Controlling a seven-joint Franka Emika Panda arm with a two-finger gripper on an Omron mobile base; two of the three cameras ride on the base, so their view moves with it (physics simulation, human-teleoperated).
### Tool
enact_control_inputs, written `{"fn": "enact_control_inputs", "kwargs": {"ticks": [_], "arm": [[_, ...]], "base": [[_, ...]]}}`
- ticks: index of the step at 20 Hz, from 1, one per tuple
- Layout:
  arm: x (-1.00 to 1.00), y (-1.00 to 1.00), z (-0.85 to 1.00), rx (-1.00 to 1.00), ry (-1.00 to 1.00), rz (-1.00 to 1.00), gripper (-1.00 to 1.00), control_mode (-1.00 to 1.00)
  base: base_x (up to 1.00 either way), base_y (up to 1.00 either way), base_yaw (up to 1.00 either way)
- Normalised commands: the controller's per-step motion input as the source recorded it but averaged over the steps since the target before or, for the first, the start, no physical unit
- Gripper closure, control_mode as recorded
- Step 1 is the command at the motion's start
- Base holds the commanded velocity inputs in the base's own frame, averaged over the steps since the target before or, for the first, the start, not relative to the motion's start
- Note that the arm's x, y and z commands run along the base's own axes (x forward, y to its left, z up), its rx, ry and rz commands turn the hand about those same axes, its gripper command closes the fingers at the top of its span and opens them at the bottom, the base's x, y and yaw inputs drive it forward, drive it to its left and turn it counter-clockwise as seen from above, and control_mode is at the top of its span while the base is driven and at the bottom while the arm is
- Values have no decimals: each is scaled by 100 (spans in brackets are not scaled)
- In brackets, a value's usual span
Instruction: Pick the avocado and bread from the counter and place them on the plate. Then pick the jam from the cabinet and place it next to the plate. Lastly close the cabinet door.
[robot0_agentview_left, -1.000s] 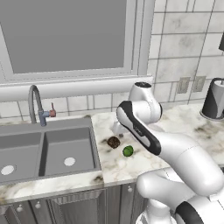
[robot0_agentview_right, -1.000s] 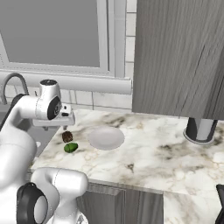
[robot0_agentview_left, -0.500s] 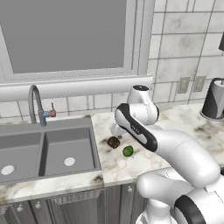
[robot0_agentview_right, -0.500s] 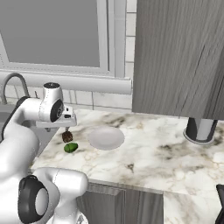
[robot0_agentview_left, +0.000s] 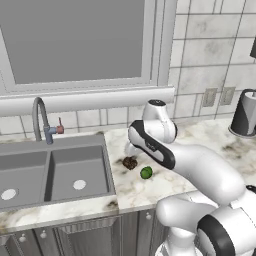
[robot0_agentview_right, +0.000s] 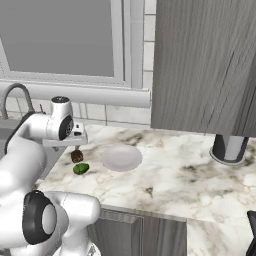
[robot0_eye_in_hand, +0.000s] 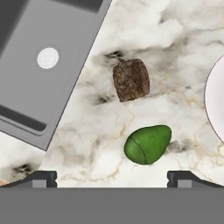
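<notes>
A white marble-veined bench (robot0_agentview_right: 175, 175) runs under a grey window, with a double sink (robot0_agentview_left: 50, 170) and its curved faucet (robot0_agentview_left: 42, 120) at one end and the dark grey wood-grain cabinet (robot0_agentview_right: 205, 65) on the wall at the other, its door open. Since a second ago the arm has swung lower and a little toward the sink, so the hand (robot0_eye_in_hand: 112, 177) now hangs over the food; the things themselves lie as before. Its two finger tips stand wide apart, holding nothing. There is one avocado (robot0_eye_in_hand: 147, 144), one bread lump (robot0_eye_in_hand: 131, 79) and one plate (robot0_agentview_right: 121, 157). The avocado lies on the bench just beside the bread, apart from it, the bread a little nearer the sink's edge. The plate sits bare beside both, its rim showing at the edge of the hand view. A dark cylindrical container (robot0_agentview_right: 229, 147) stands well apart along the bench below the cabinet. In the left base view the arm's white link crosses just behind the bread.
</notes>
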Motion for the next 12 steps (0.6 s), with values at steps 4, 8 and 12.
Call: {"fn": "enact_control_inputs", "kwargs": {"ticks": [4,8,12], "arm": [[12,5,-16,0,0,0,-100,-100],[7,0,-16,0,0,0,-100,-100],[7,0,-16,0,0,0,-100,-100]], "base": [[0,0,0],[0,0,0],[0,0,0]]}}
